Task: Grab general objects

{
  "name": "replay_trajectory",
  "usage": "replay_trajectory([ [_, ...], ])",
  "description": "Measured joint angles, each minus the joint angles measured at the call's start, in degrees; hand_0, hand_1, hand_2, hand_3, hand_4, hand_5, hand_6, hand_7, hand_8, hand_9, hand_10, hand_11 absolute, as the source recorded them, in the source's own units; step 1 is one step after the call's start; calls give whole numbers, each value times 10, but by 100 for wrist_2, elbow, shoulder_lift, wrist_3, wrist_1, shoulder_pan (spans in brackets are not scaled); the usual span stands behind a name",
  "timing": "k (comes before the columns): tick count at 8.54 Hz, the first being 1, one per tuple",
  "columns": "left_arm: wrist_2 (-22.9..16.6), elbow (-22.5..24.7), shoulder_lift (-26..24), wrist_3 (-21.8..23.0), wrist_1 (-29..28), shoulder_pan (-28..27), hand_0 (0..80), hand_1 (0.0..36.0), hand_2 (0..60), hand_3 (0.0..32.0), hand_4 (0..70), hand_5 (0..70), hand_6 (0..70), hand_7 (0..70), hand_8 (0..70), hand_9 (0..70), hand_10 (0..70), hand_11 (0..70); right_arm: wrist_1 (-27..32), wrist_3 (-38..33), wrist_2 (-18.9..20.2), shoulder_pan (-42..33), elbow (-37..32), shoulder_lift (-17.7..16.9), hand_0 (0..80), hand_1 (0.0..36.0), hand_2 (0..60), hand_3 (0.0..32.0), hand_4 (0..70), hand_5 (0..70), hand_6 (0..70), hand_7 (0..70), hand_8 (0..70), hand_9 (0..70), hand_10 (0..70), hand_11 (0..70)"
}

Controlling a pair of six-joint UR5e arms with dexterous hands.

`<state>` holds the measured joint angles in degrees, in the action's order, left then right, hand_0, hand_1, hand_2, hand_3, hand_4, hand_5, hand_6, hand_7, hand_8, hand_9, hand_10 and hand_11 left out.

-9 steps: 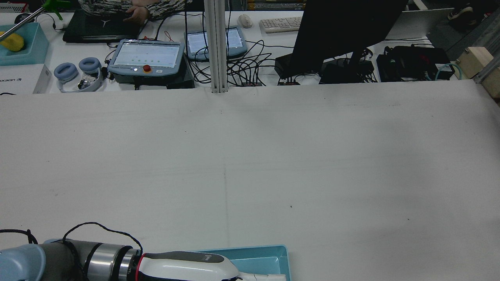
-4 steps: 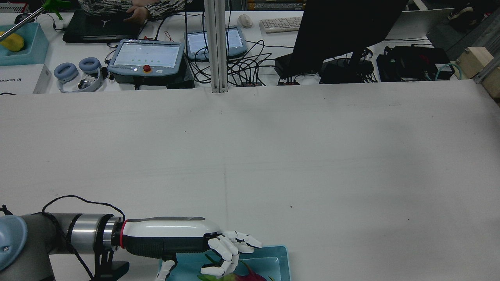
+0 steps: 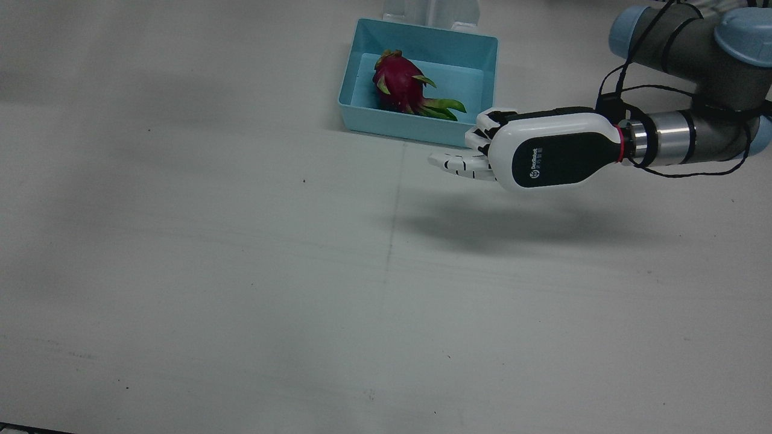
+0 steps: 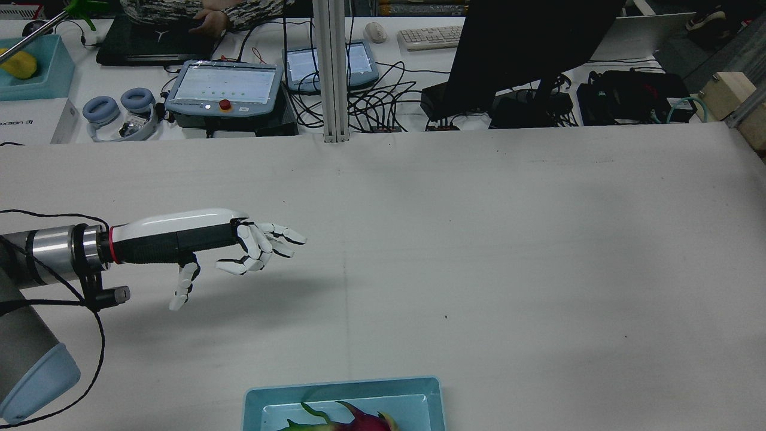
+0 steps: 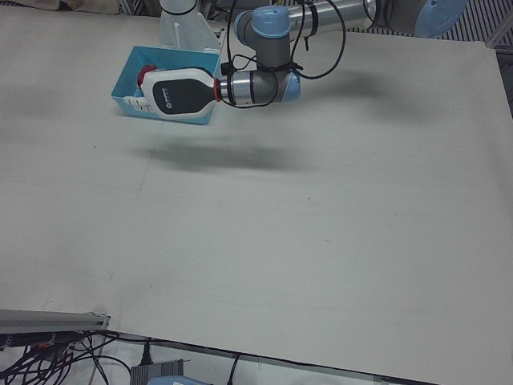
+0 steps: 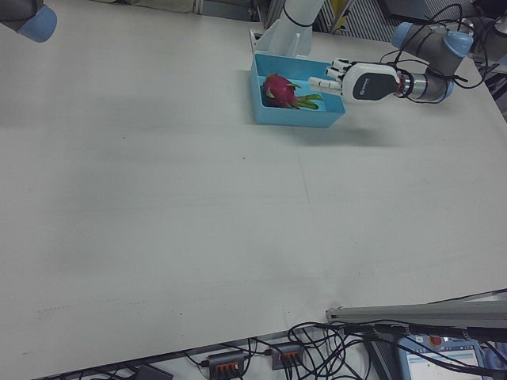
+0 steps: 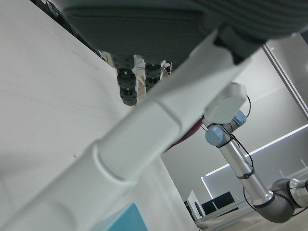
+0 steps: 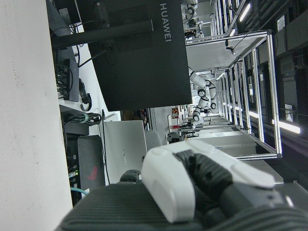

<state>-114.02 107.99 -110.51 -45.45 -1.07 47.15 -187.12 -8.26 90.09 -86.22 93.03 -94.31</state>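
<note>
A pink dragon fruit [image 3: 398, 81] with green scales lies in a light blue bin [image 3: 422, 33] near the robot's edge of the table. The rear view shows the dragon fruit [image 4: 353, 422] at the bottom edge, inside the bin [image 4: 341, 386]. My left hand [image 3: 518, 150] hovers above the bare table beside the bin, open, fingers spread, holding nothing. It floats forward and left of the bin in the rear view [image 4: 233, 242]. My right hand [image 8: 192, 187] shows only in its own camera, as a white and black part at the bottom. Its pose is unclear.
Beyond the table's far edge stand an aluminium post [image 4: 332, 72], two teach pendants [image 4: 224, 87], blue headphones [image 4: 116, 108], a black monitor [image 4: 526, 42] and cables. A person's hand [image 4: 209, 21] rests at a laptop. A second blue tray [image 4: 36, 66] holds a yellow object.
My left hand has moved from above the bin and swung forward and left over the table, fingers spread. The dragon fruit stays in the bin, now uncovered.
</note>
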Motion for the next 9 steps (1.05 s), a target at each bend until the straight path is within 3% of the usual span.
replay_trajectory([
  [1, 32, -314, -11, 92, -207, 273, 800, 360, 600, 0, 691, 700, 611, 700, 112, 186, 25, 79, 0, 0, 0, 0, 0, 0, 0, 0, 0, 0, 0, 0, 0, 0, 0, 0, 0, 0],
  [2, 135, -720, -25, 241, -548, 480, 800, 360, 600, 0, 671, 700, 572, 700, 104, 186, 0, 33, 0, 0, 0, 0, 0, 0, 0, 0, 0, 0, 0, 0, 0, 0, 0, 0, 0, 0],
  [4, 313, -1355, -87, 447, -943, 907, 800, 360, 600, 0, 534, 700, 500, 700, 90, 185, 62, 137, 0, 0, 0, 0, -3, 0, 0, 0, 0, 0, 0, 0, 0, 0, 0, 0, 0, 0],
  [5, 414, -1634, -102, 468, -1074, 1192, 714, 360, 600, 0, 488, 700, 493, 700, 88, 182, 94, 179, 0, 0, 0, 0, -4, 0, 0, 0, 0, 0, 0, 0, 0, 0, 0, 0, 0, 0],
  [6, 532, -1985, -107, 451, -1261, 1425, 111, 0, 0, 0, 356, 700, 359, 700, 61, 145, 98, 128, 0, 0, 0, 0, -4, 0, 0, 0, 0, 0, 0, 0, 0, 0, 0, 0, 0, 0],
  [8, 661, -2848, -194, 341, -1910, 1834, 106, 0, 0, 0, 344, 700, 317, 700, 53, 141, 116, 155, 0, 0, 0, 0, -4, 0, 0, 0, 0, 0, 0, 0, 0, 0, 0, 0, 0, 0],
  [9, 685, -3169, -227, 295, -2157, 2037, 215, 0, 0, 0, 371, 700, 299, 700, 49, 141, 99, 132, 0, 0, 0, 0, -4, 0, 0, 0, 0, 0, 0, 0, 0, 0, 0, 0, 0, 0],
])
